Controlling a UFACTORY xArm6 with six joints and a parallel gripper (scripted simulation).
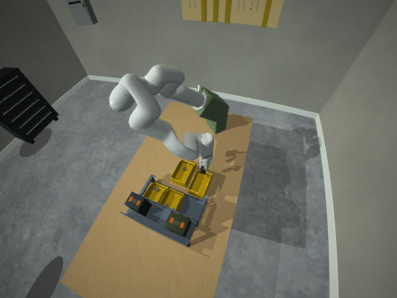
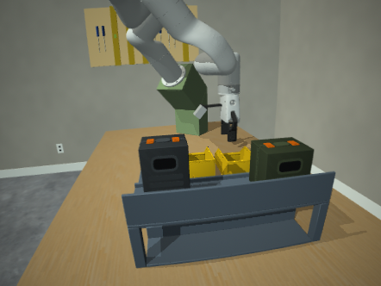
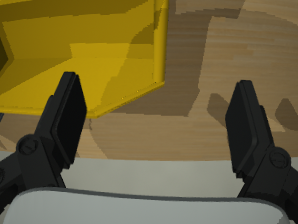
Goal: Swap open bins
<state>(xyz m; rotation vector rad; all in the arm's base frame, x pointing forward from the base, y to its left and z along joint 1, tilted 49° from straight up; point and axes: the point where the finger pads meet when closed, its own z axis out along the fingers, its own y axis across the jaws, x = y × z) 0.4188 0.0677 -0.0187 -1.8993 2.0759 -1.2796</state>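
Observation:
The empty bin (image 1: 199, 185) (image 3: 110, 30) stands on the table in front of the shelf's right end, apparently upright; whether it touches the shelf is hard to tell. The bin with parts (image 1: 181, 178) stands beside it on the table, a grey part inside. The shelf's right-hand place (image 1: 194, 209) is empty. Two other yellow bins (image 1: 152, 194) (image 1: 172, 200) sit in the left and middle places. My gripper (image 1: 203, 170) (image 2: 229, 133) (image 3: 156, 94) is open and empty above the empty bin's robot-side end. In the wrist view one finger overlaps that bin, the other the wood.
A dark case (image 1: 137, 203) (image 2: 165, 177) and a green case (image 1: 178, 223) (image 2: 280, 159) stand on the shelf's upper board (image 2: 228, 200), at its left and right. The robot's green pedestal (image 1: 215, 109) (image 2: 188, 118) stands at the table's far end.

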